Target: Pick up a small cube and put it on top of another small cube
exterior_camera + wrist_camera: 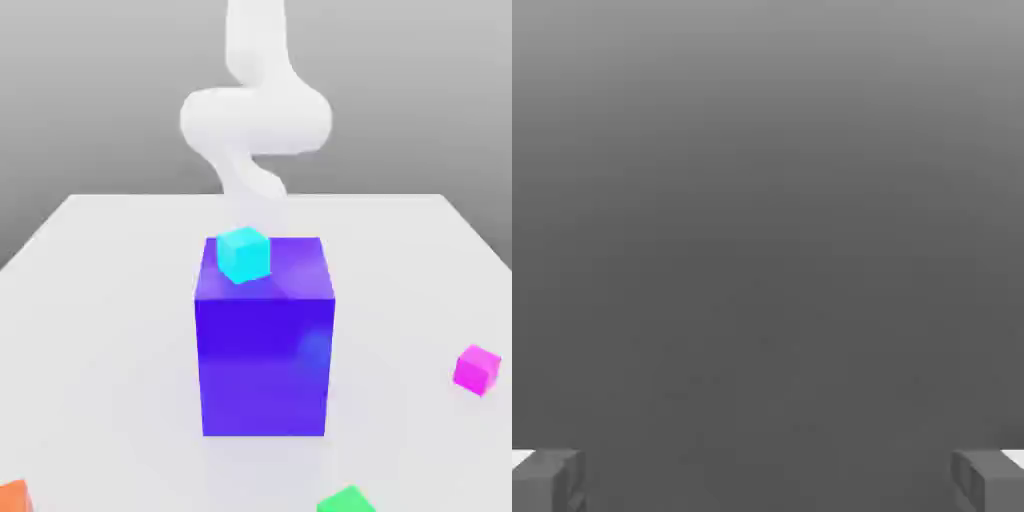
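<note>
White table (120, 330); magenta cube (477, 370) right; claw (768, 482) open.

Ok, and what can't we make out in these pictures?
- Orange block: cut off by the exterior view's left and bottom edges.
- Green block: cut off by that view's bottom edge.
- Table top behind the big blue box: hidden by the box, exterior view.

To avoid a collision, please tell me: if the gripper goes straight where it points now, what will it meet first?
Probably nothing near: ahead of the open gripper is plain grey, so the way looks free as far as the picture shows, though depth is unclear.
</note>
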### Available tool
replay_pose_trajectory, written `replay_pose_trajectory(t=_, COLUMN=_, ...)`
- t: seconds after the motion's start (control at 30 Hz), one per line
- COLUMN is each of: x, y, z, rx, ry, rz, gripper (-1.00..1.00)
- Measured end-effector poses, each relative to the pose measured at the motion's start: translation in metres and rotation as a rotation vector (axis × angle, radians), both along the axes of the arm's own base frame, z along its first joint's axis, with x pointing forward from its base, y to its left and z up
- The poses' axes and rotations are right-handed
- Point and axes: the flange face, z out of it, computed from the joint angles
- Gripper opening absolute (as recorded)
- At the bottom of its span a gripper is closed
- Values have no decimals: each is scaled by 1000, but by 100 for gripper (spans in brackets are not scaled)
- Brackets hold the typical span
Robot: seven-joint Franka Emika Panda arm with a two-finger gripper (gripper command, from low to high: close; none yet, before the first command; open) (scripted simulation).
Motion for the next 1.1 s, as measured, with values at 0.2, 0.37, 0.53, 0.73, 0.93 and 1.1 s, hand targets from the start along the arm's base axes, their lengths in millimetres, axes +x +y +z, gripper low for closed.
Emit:
replay_pose_trajectory(t=0.2, x=51, y=88, z=-113, rx=-297, ry=165, rz=402, gripper=0)
replay_pose_trajectory(t=0.37, x=57, y=156, z=-210, rx=-491, ry=275, rz=761, gripper=0)
replay_pose_trajectory(t=0.53, x=32, y=217, z=-306, rx=-645, ry=358, rz=1152, gripper=0)
replay_pose_trajectory(t=0.73, x=-39, y=284, z=-411, rx=-773, ry=404, rz=1678, gripper=0)
replay_pose_trajectory(t=0.93, x=-101, y=308, z=-492, rx=-798, ry=404, rz=2053, gripper=0)
replay_pose_trajectory(t=1.1, x=-105, y=308, z=-542, rx=-798, ry=404, rz=2072, gripper=-100)
